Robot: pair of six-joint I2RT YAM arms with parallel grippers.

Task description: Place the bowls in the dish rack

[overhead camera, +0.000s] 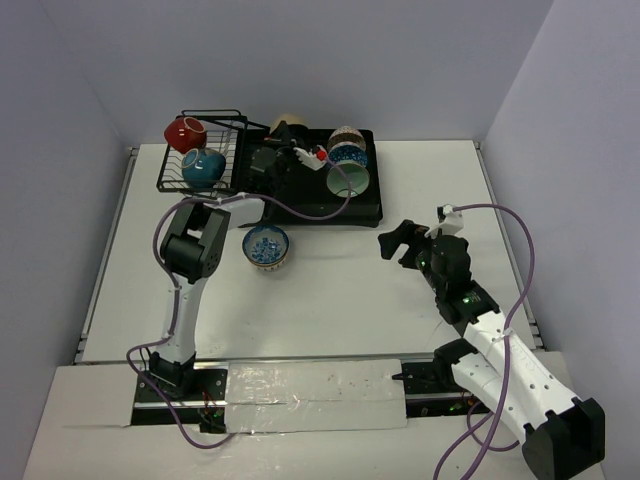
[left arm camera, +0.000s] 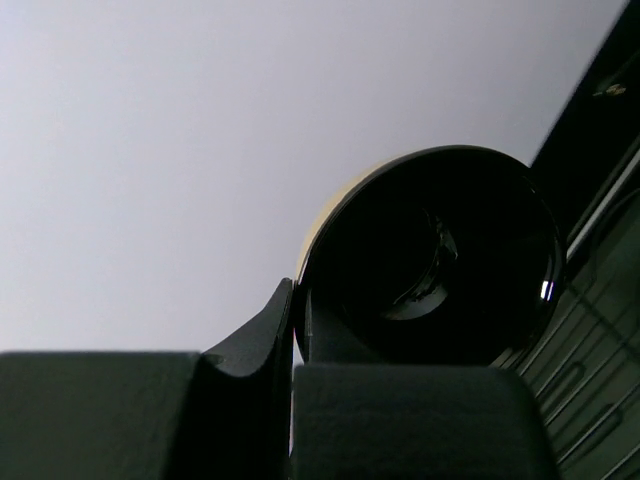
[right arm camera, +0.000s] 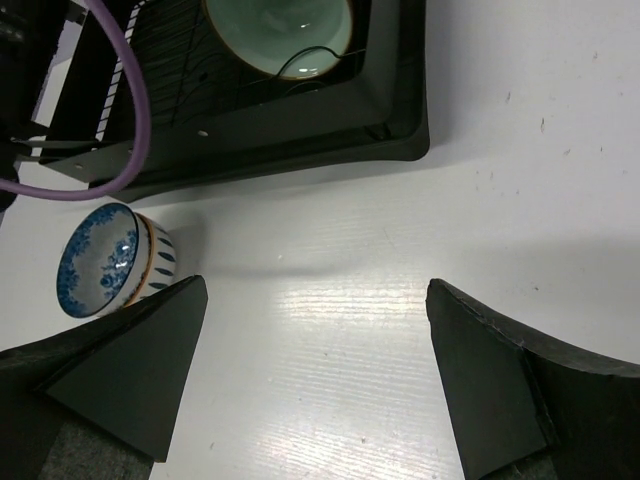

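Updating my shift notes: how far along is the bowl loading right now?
Done: a red bowl and a teal bowl sit in the wire basket; a pale green bowl and two patterned bowls rest on the dish rack's tray. In hand: the left gripper is shut on a cream bowl at the tray's far edge. Left: a blue-patterned bowl on the table; the right gripper is open and empty.

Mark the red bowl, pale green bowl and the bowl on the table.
red bowl point(overhead camera: 181, 135), top view, outer wall
pale green bowl point(overhead camera: 347, 181), top view, inside
bowl on the table point(overhead camera: 266, 247), top view, inside
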